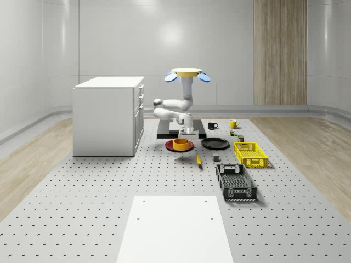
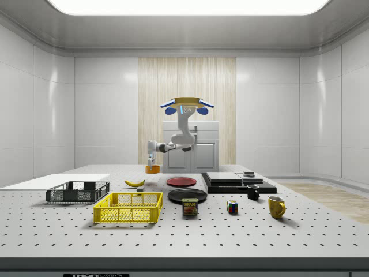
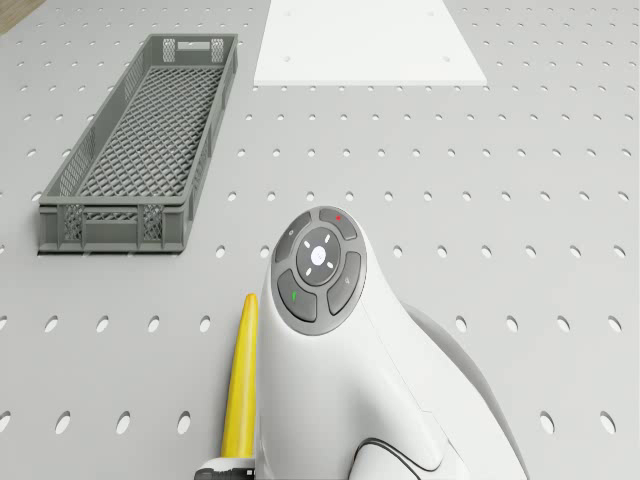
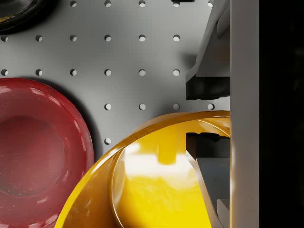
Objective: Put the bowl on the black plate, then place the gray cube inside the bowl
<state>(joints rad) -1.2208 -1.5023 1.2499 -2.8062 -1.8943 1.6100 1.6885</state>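
The drone (image 1: 186,73) has a flat, yellowish disc body with blue rotor blades at its sides. Below it hangs a glossy white arm (image 1: 176,107) of rounded segments with darker grey joints. The drone view shows a grey round button pad (image 3: 319,265) on one segment, carrying small red and green marks. The gripper (image 4: 207,116) has dark fingertips (image 4: 205,87) on pale grey fingers.

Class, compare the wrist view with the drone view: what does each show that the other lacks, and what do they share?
Wrist view, not drone view: the gripper clamped on the yellow bowl, the red plate, the black plate. Drone view, not wrist view: the gray crate, white panel, banana, the arm. Both: the perforated table, under the hovering drone.
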